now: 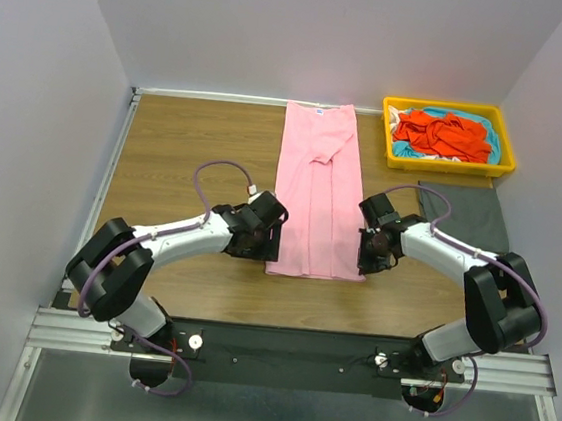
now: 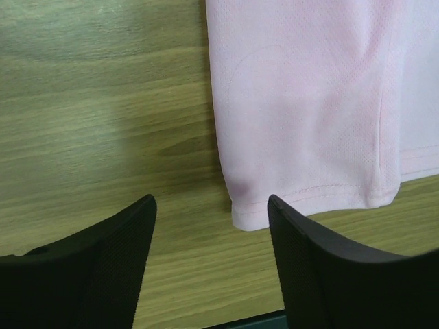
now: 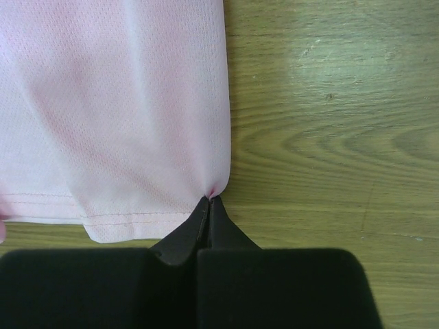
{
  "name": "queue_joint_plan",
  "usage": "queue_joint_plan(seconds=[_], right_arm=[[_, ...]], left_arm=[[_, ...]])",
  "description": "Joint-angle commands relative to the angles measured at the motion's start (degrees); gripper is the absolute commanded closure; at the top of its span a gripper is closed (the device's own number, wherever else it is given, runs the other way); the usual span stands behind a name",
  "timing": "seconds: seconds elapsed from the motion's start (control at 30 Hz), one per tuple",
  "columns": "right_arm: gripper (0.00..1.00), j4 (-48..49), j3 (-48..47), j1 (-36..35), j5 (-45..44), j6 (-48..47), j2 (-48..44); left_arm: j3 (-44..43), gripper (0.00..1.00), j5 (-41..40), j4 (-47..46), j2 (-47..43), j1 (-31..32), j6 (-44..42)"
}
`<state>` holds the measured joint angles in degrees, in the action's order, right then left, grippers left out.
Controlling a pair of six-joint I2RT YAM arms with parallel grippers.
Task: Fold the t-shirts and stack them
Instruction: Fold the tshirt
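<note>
Right end effector point(image 3: 209, 200): closed tight, tips meeting on the near right corner of the pink t-shirt point(image 3: 123, 103), just above the hem, where the cloth puckers into the pinch. I judge it a hold, but a thin one. Left end effector point(image 2: 211, 202): wide open, low over the bench point(image 2: 103, 103), jaws standing either side of the near left hem corner, holding nothing. Pink t-shirt lies mid-bench as a long narrow strip, sides already turned in, collar at the far edge, hem nearest my bases. Step in hand, as I read it: taking both hem corners for the lengthwise fold. Next move calls for the left to close on its corner, then both to lift level and carry the hem toward the collar together, or the strip will skew. Further out: orange-red t-shirt point(image 1: 440, 135) heaped on the turquoise t-shirt point(image 1: 489, 142) in the yellow tray point(image 1: 399, 161) at the far right; dark grey t-shirt point(image 1: 466, 215) flat on the bench just near of the tray. Unclear: whether the right pinch has every layer or only the top one; how the grey shirt is folded, since my right arm covers its near edge; and what else lies under the heap in the tray.
</note>
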<state>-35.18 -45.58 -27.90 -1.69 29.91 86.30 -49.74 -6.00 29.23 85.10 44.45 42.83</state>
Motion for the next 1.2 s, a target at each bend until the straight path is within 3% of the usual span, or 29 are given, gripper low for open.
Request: queue_joint_plan(seconds=[0.0, 0.83, 0.87, 1.17], right_arm=[[0.99, -2.3, 3.3, -0.1, -1.6, -1.1, 4.0], [0.99, -0.1, 4.4, -0.1, -0.3, -1.0, 2.9], [0.99, -0.1, 4.4, -0.1, -0.2, -1.0, 2.7], [0.99, -0.2, 5.5, -0.1, 6.1, 0.0, 1.1]], left_arm=[[-1.9, 0.32, -3.3, 2.4, 2.4, 1.1, 1.1], [-5.6, 0.59, -5.9, 7.2, 11.3, 6.4, 2.6], [-5.4, 0.65, -5.8, 7.4, 11.2, 6.6, 2.7], [-3.4, 0.90, -5.3, 7.7, 9.5, 7.8, 3.8]])
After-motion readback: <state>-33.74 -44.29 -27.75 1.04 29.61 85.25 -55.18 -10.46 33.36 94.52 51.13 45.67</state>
